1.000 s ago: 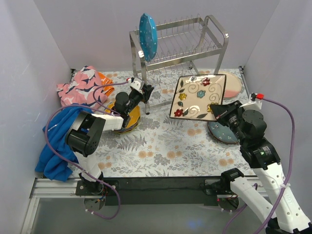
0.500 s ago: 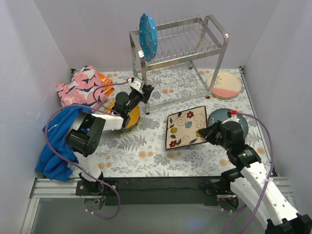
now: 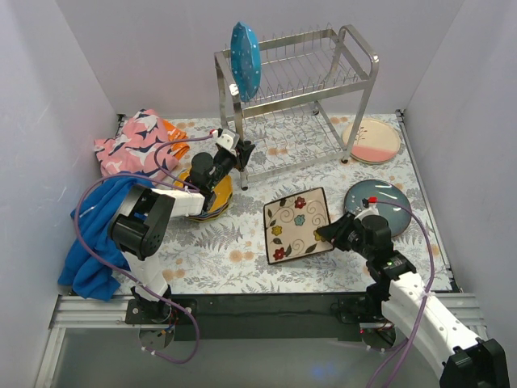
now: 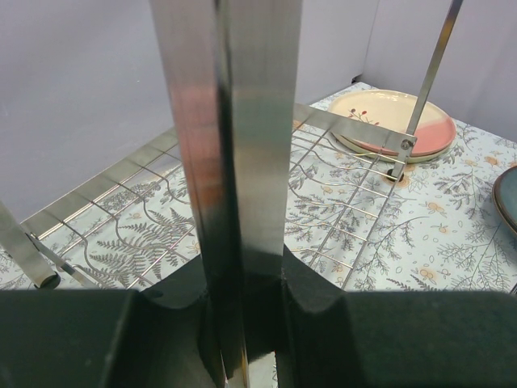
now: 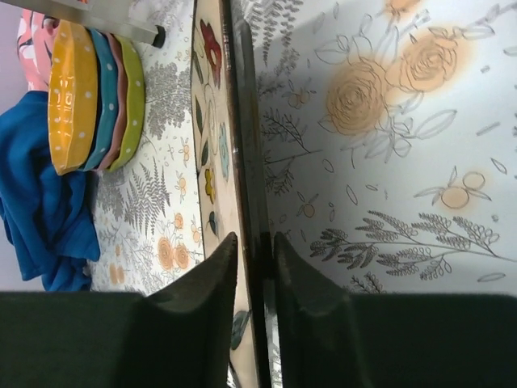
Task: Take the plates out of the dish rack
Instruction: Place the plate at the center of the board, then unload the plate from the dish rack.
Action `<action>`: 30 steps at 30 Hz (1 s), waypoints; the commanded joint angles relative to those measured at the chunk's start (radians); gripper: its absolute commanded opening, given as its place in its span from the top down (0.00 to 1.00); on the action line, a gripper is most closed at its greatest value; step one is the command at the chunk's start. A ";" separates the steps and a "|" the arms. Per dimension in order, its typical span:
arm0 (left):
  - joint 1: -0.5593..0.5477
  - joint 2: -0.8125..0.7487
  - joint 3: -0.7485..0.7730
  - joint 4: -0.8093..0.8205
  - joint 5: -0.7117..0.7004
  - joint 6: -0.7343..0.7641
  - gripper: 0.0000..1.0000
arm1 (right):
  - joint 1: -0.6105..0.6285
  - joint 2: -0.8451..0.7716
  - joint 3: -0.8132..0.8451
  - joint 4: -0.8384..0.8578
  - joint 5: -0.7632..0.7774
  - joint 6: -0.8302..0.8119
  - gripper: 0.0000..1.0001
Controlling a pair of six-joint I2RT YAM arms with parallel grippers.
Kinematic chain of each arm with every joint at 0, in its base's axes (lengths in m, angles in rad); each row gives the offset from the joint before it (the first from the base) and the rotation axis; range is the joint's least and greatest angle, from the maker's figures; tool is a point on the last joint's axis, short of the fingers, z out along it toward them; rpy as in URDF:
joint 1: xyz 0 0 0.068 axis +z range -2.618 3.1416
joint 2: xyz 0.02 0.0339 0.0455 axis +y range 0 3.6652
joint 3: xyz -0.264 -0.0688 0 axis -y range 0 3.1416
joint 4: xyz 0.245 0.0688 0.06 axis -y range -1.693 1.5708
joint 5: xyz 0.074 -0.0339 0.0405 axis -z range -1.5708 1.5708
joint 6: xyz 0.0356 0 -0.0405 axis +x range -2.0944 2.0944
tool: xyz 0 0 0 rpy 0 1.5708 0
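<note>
- The square plate [image 3: 297,225] has come down; a second ago the right hand [image 3: 329,234] held it aloft at centre right of the top view, over the blue-grey plate [image 3: 391,196]; now it lies low at lower centre, on or almost on the table [image 3: 242,259], just left of that plate.
- The right arm has swung in toward the bottom edge with it; in the right wrist view the plate's dark rim runs between the fingers [image 5: 212,275]; whether they still pinch it or have begun to loosen cannot be told.
- The left hand [image 3: 241,150] has not moved; it stays closed on the rack [image 3: 323,56], at the front leg [image 4: 242,145], which fills the gap between its pads in the left wrist view; it is probably steadying the rack.
- Nothing else has shifted; the teal plate [image 3: 244,50] stands upright in the top tier at upper centre, the only plate seen in the rack; the pink plate [image 3: 371,140] lies at the right, by the rack's right leg; a stack [image 5: 97,93] sits at centre left beside the left arm.
- For the task, this plate's unloading looks all but finished, with letting go as the step in hand; only the teal plate appears left to fetch, so the job seems near its end.
</note>
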 commanded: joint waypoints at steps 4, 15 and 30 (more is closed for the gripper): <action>0.029 -0.031 -0.033 -0.056 -0.046 0.058 1.00 | 0.000 -0.014 0.006 0.004 0.081 -0.006 0.61; 0.030 -0.019 -0.036 -0.057 -0.018 0.048 1.00 | 0.000 -0.016 0.251 -0.208 0.320 -0.175 0.41; 0.029 -0.024 -0.052 -0.033 0.020 -0.009 1.00 | 0.200 0.669 1.268 -0.081 0.381 -0.460 0.42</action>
